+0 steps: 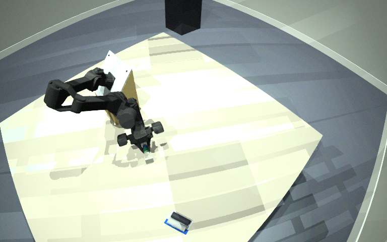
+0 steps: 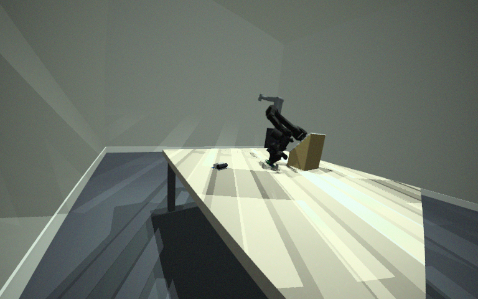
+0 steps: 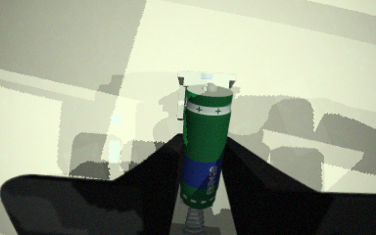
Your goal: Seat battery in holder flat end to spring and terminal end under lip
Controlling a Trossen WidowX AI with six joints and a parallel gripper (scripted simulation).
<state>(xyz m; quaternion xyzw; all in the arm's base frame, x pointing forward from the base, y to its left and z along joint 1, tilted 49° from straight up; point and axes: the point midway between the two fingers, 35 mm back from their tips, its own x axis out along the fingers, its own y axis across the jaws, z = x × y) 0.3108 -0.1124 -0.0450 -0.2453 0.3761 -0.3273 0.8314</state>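
Note:
The green battery [image 1: 145, 148] [image 3: 208, 132] with a blue band lies between the fingers of my gripper [image 3: 202, 141], which is shut on it. In the wrist view its terminal end points away from the fingers, close to the lip end of the pale holder [image 3: 222, 78] [image 1: 149, 161]. Its flat end is by the coiled spring [image 3: 195, 221], near the bottom edge of the view. A side wall of the holder shows just left of the battery. The battery hides most of the holder's bed. Whether the terminal is under or above the lip, I cannot tell.
A black cylinder on a white and blue base [image 1: 185, 231] lies toward the front of the table in the top view. A wedge-shaped box [image 1: 131, 85] [image 2: 305, 156] with a white sloped top stands beside the arm. A black post [image 1: 182, 14] stands beyond the table's far corner.

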